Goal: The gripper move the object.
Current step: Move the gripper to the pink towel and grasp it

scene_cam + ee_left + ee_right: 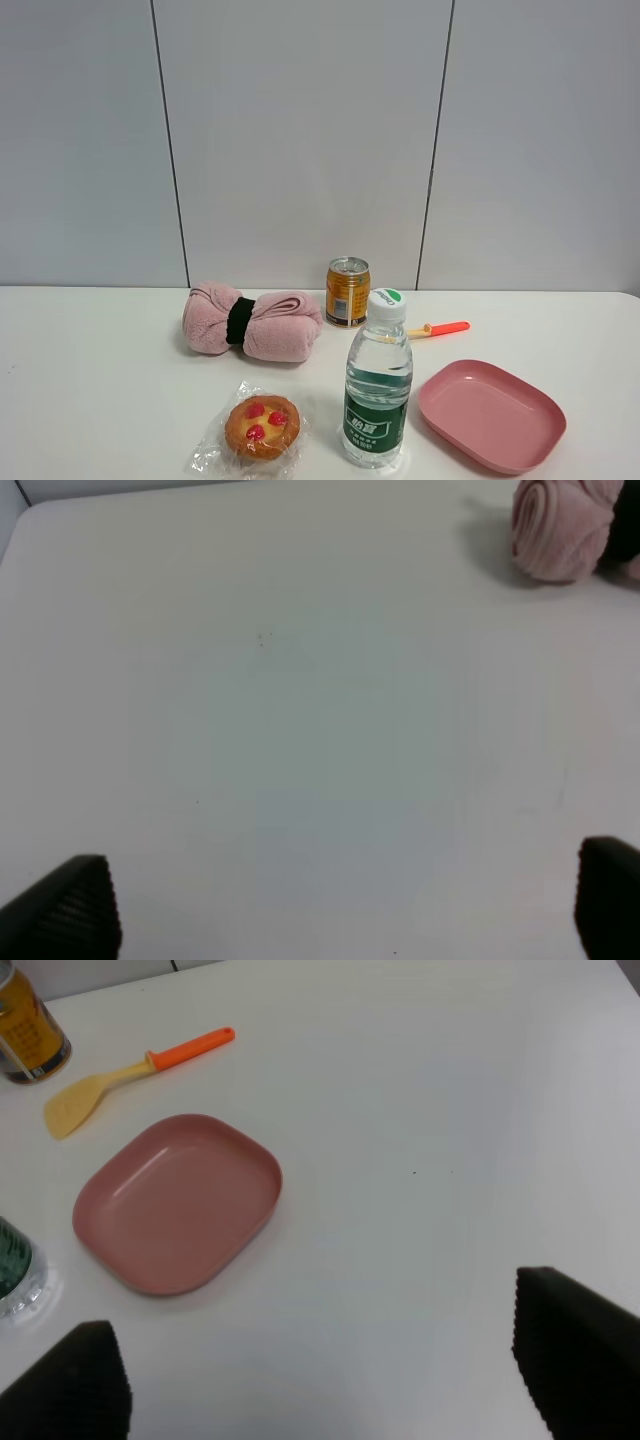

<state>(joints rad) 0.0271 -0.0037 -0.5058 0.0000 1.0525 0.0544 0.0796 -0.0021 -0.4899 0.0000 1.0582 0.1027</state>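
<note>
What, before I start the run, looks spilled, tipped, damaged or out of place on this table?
Nothing stands out. The clear plastic water bottle and the gold drink can stand upright, the bottle capped; the rolled pink towel, the wrapped fruit tart, the orange-handled spatula and the empty pink plastic plate lie flat, with no spill visible.

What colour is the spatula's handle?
The handle is orange; clearest in the right wrist view.

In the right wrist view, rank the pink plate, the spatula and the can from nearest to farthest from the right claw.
1. Pink plate: nearest the right claw, beside the water bottle.
2. Spatula: beyond the plate, orange handle.
3. Can: farthest, just past the spatula's blade.
</note>
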